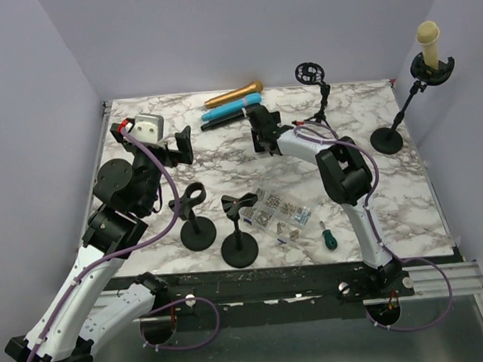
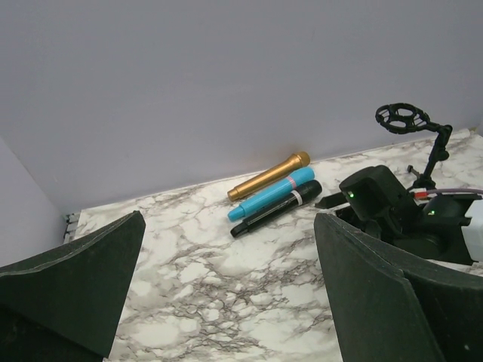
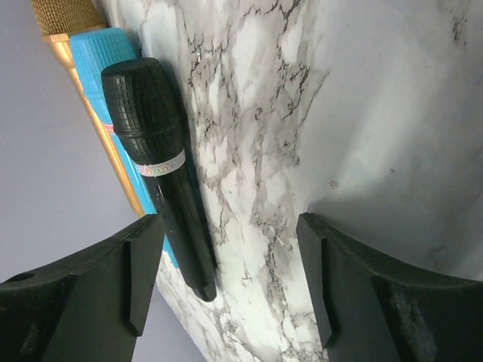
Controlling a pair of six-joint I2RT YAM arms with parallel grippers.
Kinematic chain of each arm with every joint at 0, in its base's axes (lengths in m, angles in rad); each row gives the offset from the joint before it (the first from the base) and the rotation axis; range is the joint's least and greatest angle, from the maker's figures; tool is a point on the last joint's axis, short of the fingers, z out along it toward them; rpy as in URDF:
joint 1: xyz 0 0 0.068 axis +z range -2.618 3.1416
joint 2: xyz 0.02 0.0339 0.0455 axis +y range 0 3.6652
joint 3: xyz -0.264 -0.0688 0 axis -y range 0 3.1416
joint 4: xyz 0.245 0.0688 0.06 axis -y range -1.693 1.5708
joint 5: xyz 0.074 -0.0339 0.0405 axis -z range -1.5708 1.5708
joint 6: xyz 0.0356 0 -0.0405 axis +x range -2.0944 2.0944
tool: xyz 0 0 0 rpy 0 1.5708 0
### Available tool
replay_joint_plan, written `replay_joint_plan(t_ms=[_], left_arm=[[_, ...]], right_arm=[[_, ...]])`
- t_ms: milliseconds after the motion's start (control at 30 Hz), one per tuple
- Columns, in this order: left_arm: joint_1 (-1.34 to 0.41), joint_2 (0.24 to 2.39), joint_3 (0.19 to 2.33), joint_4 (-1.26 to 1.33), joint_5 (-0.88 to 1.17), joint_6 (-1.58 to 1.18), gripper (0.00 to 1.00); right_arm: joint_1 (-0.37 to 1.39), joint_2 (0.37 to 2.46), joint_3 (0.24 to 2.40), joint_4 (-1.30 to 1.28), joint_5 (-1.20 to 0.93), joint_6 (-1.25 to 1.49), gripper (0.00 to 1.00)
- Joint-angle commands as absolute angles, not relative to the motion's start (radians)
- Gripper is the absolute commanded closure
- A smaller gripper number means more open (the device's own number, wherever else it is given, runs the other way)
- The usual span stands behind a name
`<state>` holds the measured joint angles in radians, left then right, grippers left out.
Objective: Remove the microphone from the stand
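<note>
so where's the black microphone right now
In the top view the black microphone lies flat near the far edge of the table, alongside the blue microphone, the gold microphone behind that, just left of the right gripper.

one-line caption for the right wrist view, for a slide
Right gripper open over the marble table, the black microphone lying flat beside the blue microphone and gold microphone.
</note>
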<state>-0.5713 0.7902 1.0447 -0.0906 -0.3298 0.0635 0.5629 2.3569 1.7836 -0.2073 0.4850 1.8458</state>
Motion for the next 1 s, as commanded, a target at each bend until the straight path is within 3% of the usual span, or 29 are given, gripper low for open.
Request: replay_joint_plan(t_ms=[0, 167, 633, 967], left_arm=[[-0.573, 0.787, 1.038, -0.061, -0.354, 0.070, 0.02], [-0.574, 0.784, 1.040, -0.064, -0.351, 0.068, 0.01], [-0.573, 0.794, 1.041, -0.072, -0.339, 0.060, 0.02], [-0.600, 0.784, 1.046, -0.089, -0.324, 0.052, 0.01]], right_arm=[[0.560, 2.327, 1.710, -0.270, 0.461, 1.727, 0.19], [0.564, 2.260, 1.628, -0.168, 0.431, 1.534, 0.12], [0.574, 1.934, 1.360, -0.010, 0.331, 0.867, 0.07], [0.572, 1.541, 1.214, -0.097, -0.124, 0.532, 0.00]])
